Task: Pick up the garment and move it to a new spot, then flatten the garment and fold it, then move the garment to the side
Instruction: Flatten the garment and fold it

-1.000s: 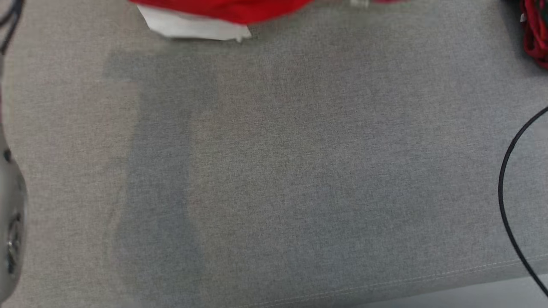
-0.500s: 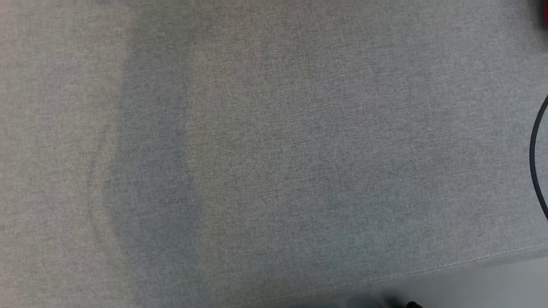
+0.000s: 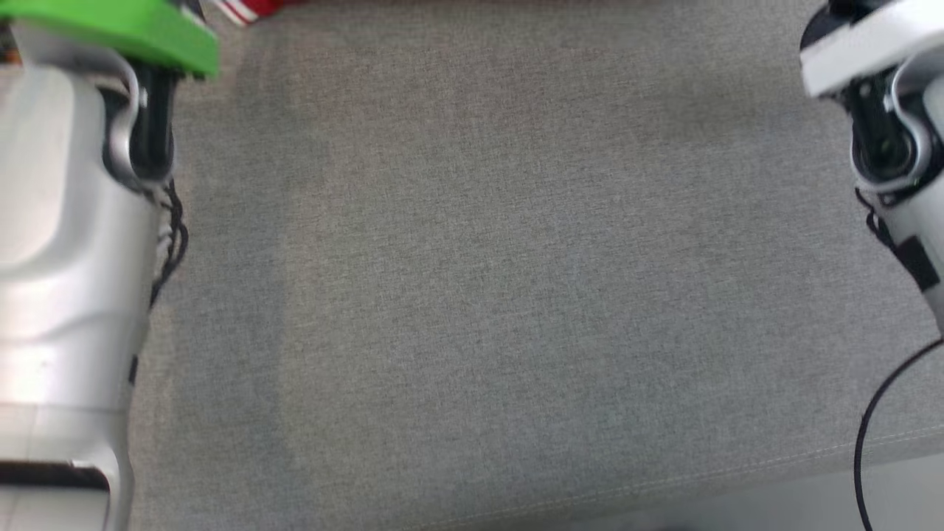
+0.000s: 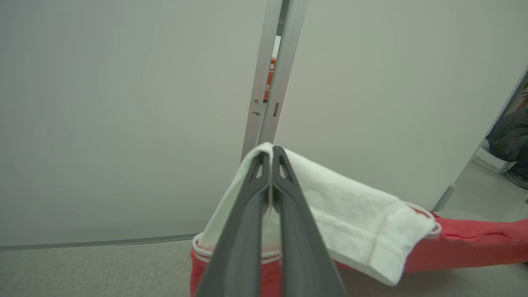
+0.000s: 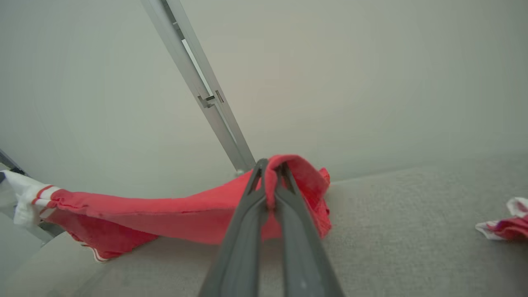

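A: Where is the red and white top?

B: It is up off the table, near the far edge. Two tools hold it, one at each end.

A: What is the left tool doing?

B: It is pinched tight on the white sleeve. The cloth folds over its tips.

A: And the right tool?

B: It is pinched tight on a red corner. The red cloth bunches up around its tips.

A: Which way does the top run?

B: It runs long from left to right, along the far edge, like washing on a line. The white end is on the left and the red end is on the right. It sags in the middle.

A: Does it touch the table?

B: The low red part hangs very close to the grey cloth. I cannot tell if it touches.

A: What comes next, do you think?

B: I think the top must come toward the near edge and go down flat. The big bare middle of the table is between the two arms, so both can pull it there together. Each arm is by its own end.

A: Anything in the way?

B: A small red and white cloth lies far off on the right side. A black cable hangs by the near right corner.
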`<state>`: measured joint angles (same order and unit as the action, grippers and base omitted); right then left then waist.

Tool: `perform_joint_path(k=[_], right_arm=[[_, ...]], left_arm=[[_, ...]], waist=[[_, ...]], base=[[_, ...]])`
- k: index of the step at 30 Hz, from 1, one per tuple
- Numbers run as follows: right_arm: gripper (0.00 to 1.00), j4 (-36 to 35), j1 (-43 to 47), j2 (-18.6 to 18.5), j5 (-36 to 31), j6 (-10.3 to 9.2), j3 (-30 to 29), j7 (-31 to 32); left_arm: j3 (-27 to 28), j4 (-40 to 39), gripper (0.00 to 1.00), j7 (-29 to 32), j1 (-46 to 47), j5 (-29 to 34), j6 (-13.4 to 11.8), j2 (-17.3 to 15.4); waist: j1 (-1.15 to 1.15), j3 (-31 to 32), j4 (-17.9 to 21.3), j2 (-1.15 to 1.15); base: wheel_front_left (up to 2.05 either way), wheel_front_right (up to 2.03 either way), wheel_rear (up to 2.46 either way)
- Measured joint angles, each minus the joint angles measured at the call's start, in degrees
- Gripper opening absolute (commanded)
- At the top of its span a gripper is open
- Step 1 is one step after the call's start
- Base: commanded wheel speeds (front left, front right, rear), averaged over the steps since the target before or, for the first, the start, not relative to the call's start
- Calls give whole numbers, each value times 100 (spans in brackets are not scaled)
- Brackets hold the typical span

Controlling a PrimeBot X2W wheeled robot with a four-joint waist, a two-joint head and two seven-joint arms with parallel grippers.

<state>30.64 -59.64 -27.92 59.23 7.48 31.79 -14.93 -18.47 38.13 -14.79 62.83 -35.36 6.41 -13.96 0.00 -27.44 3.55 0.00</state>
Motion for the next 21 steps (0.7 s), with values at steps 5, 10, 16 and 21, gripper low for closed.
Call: perform_joint_path(k=[5,10,16,21], right_arm=[[0,-720,1483,-110,-175,0,-390,-7],[0,-1234,2831,31,-345,1,-814,-7],[0,-1543,4220,194,-795,1,-1250,-7],[0,-1695,5077,289,-1147,1,-1563,-7]], left_arm=[[377,-1406,0,-18,-1807,-9,-435,49],[514,-2357,0,-23,-3485,32,-728,168],[557,-2976,0,-23,-5128,7,-927,392],[475,-3195,0,-22,-5899,-23,-996,505]], waist=[[0,287,-29,0],[0,576,-55,0],[0,967,-71,0],[0,1273,-110,0]], base=[[0,0,0],[0,0,0],[0,0,0],[0,0,0]])
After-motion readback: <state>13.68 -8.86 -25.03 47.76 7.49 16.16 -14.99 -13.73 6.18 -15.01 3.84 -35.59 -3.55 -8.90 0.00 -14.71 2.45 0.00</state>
